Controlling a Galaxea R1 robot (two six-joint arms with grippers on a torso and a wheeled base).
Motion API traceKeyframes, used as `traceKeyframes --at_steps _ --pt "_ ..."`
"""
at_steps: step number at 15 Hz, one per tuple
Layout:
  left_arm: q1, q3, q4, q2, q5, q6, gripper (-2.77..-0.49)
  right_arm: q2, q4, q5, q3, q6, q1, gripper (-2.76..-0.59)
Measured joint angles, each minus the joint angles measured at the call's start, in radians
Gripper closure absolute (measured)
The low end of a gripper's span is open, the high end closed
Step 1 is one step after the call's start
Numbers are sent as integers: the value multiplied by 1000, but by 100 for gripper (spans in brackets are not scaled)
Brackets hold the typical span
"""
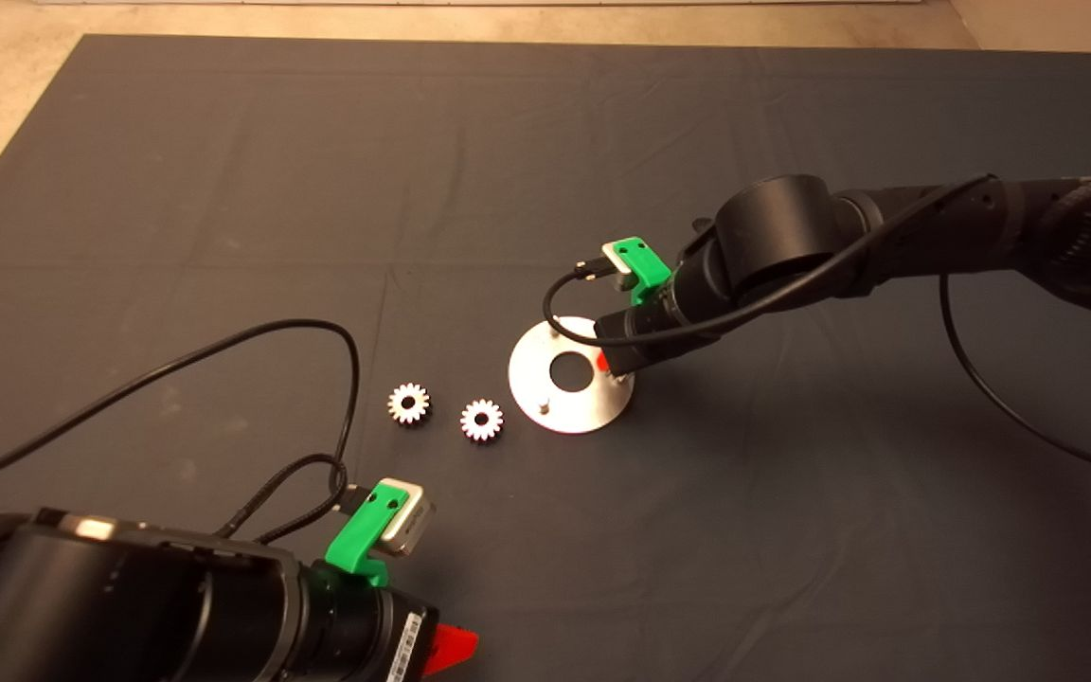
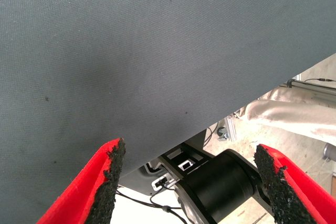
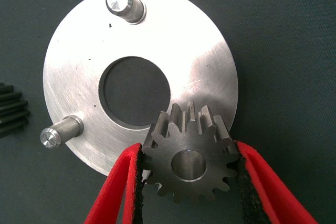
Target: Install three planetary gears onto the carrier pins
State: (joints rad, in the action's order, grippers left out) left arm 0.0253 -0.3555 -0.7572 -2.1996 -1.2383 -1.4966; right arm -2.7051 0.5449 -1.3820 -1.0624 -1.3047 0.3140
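Over the right side of the flat, shiny silver metal disc (image 1: 569,377) with its large round centre hole, the right green gripper with red fingers (image 3: 188,169) holds one small silver-grey steel spur gear (image 3: 188,162), its two black pads (image 3: 137,174) pressed onto the tooth tips on opposite sides. The jaws stand only as wide as the gear. The gear's face looks roughly level and its bore is open to the wrist camera. Two short silver carrier pins (image 3: 124,2) (image 3: 59,132) stand bare on the disc; the third is hidden under the gear, and whether the bore is already on it I cannot tell.

Two more silver-grey toothed gears (image 1: 408,403) (image 1: 481,420) lie flat on the dark grey mat (image 1: 223,189), just left of the disc and close beside each other but apart.

Each gear is probably dense for its size, fully rigid and smooth, so it could slip or tip in a loose grip. The soft pads biting across the teeth look like the right hold, since that leaves the bore free for the pin. The fit is likely close, so a tilted gear would jam rather than slide down.

At the near left edge of the mat the left green gripper (image 2: 191,182) waits, fingers spread wide and empty.
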Motion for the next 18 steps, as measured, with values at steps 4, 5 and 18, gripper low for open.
traceKeyframes --at_steps 4,5,18 --pt "0 0 0 0 0 0 -175 -2 -3 -2 -3 1 0 -96" --pt "0 0 0 0 0 0 -175 -2 -7 -4 -3 1 0 -96" --pt "0 0 0 0 0 -4 -175 -2 -64 -42 -5 11 4 -95"
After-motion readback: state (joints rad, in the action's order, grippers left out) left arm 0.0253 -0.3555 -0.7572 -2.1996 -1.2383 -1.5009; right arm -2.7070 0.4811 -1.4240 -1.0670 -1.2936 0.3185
